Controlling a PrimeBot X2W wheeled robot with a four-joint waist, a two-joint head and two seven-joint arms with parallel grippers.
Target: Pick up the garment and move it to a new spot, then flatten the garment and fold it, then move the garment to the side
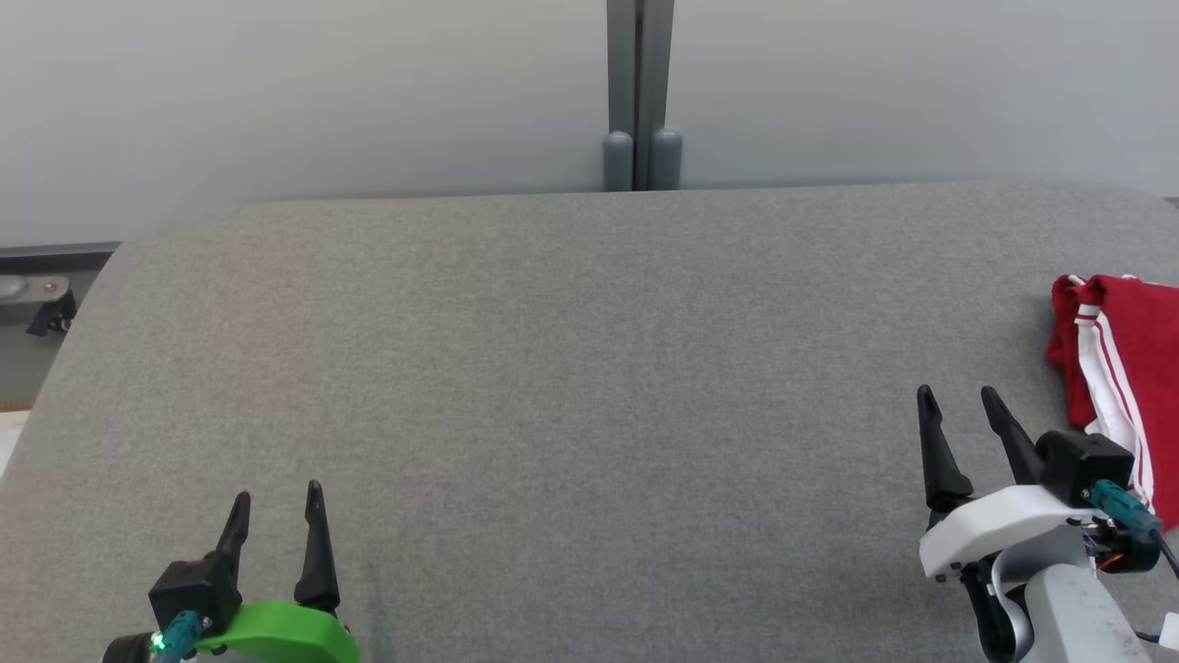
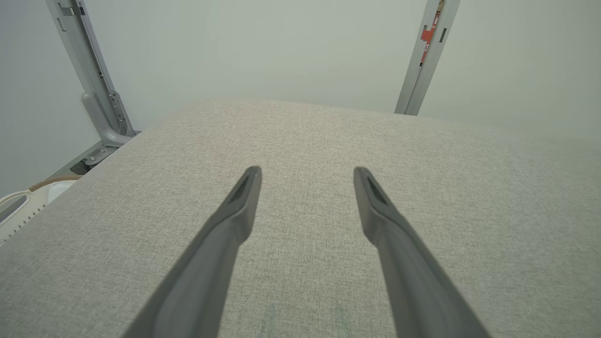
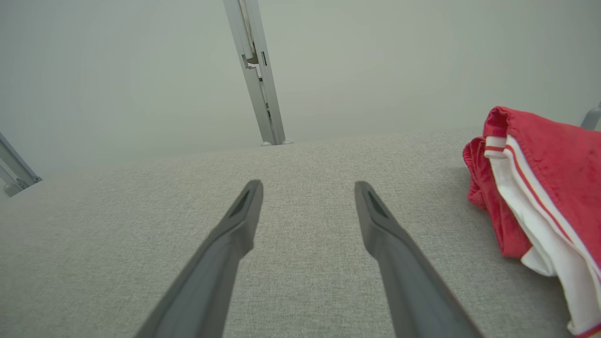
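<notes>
A red garment [image 1: 1128, 368] with white stripes lies bunched and folded at the far right of the grey padded table [image 1: 571, 387], partly cut off by the frame edge. In the right wrist view the garment [image 3: 549, 188] sits to the right of the fingers, apart from them. My right gripper [image 1: 958, 398] is open just left of the garment, nothing between its fingers. My left gripper [image 1: 276, 502] is open at the lower left, far from the garment. Both grippers, left [image 2: 307, 173] and right [image 3: 308, 188], hover over bare fabric.
A grey upright post [image 1: 640, 92] stands behind the table's far edge against a pale wall. A metal bracket [image 1: 37, 304] sits off the table's left edge. A pale object [image 2: 19, 206] shows beyond that left edge in the left wrist view.
</notes>
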